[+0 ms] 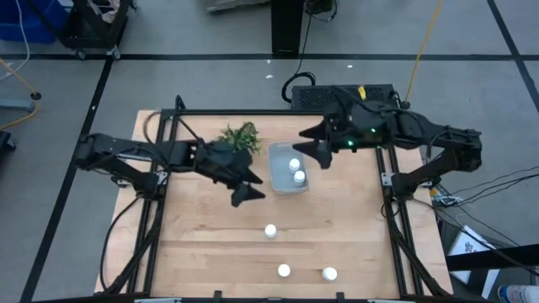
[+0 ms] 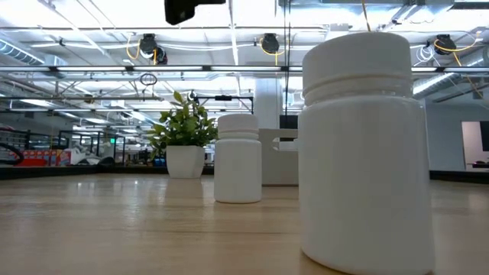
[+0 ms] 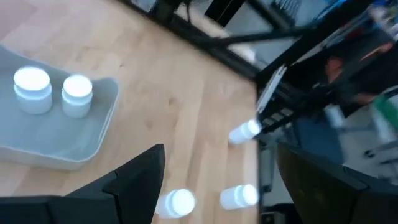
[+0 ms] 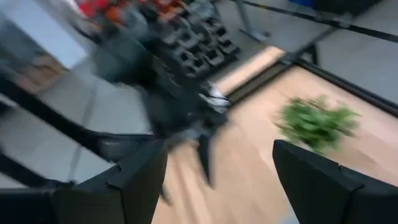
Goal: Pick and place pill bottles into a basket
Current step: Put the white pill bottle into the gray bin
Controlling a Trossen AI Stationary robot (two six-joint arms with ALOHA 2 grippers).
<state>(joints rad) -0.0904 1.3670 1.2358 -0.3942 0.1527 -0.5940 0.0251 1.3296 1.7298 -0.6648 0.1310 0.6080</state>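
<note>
The pale blue-grey basket (image 1: 281, 178) stands at the table's middle far part with two white pill bottles (image 1: 294, 164) (image 1: 299, 176) upright in it. It also shows in the left wrist view (image 3: 59, 134). Three more bottles stand upright on the table nearer the front edge (image 1: 270, 231) (image 1: 284, 270) (image 1: 329, 273). My left gripper (image 1: 250, 188) hovers open and empty just left of the basket. My right gripper (image 1: 314, 149) hovers open and empty just right of the basket's far end. Both show open in their wrist views (image 3: 221, 171) (image 4: 217, 162).
A small green plant (image 1: 240, 135) in a white pot stands at the far side, left of the basket. The dark frame rails (image 1: 387, 181) run along the table's sides. Bare wood lies between the basket and the three loose bottles.
</note>
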